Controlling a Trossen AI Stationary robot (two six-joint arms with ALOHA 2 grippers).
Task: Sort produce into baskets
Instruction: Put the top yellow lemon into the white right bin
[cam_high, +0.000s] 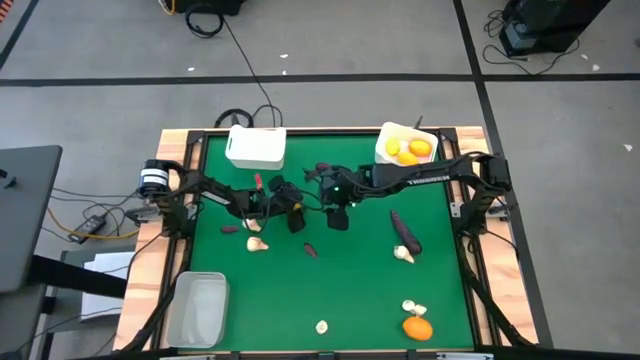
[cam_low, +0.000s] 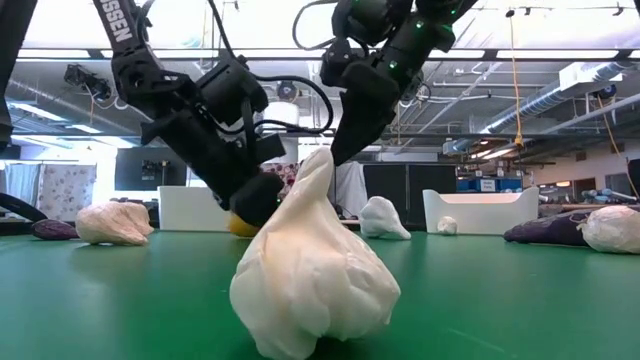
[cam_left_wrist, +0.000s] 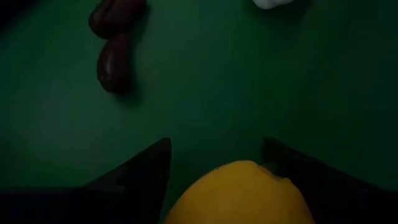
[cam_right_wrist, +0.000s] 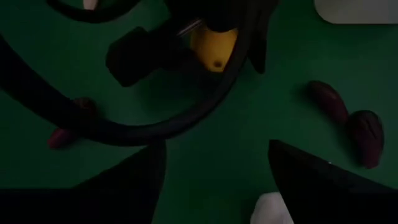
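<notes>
Between the open dark fingers of the left gripper (cam_left_wrist: 217, 142), not yet held: one yellow fruit (cam_left_wrist: 239, 193), down low near the middle of the green counter (cam_high: 360, 290). Just beside it, close to the right gripper (cam_high: 338, 218), which hangs with its fingers apart and nothing between them. Near that fruit on the green, two dark purple pieces (cam_left_wrist: 114, 62) lying close together. On the far edge of the counter, on the left arm's side, a white basket (cam_high: 255, 147); cannot tell what is inside. On the far edge on the right arm's side, a second white basket (cam_high: 388, 150) with a few more yellow fruits (cam_high: 408, 150) in it. At the near corner on the left arm's side, a clear basket (cam_high: 198, 308). Spread over the green, well apart: a long purple piece (cam_high: 405, 232) with a garlic bulb (cam_high: 404, 254) just beside its end, a small purple piece (cam_high: 311, 250) near the middle, and another garlic bulb (cam_high: 257, 243) close to the left arm. By the near edge on the right arm's side, an orange (cam_high: 417, 328) with a bit of garlic (cam_high: 413, 307) just beside it. Alone at the near edge, one more garlic bulb (cam_low: 315, 270), standing big in front in the low view.
</notes>
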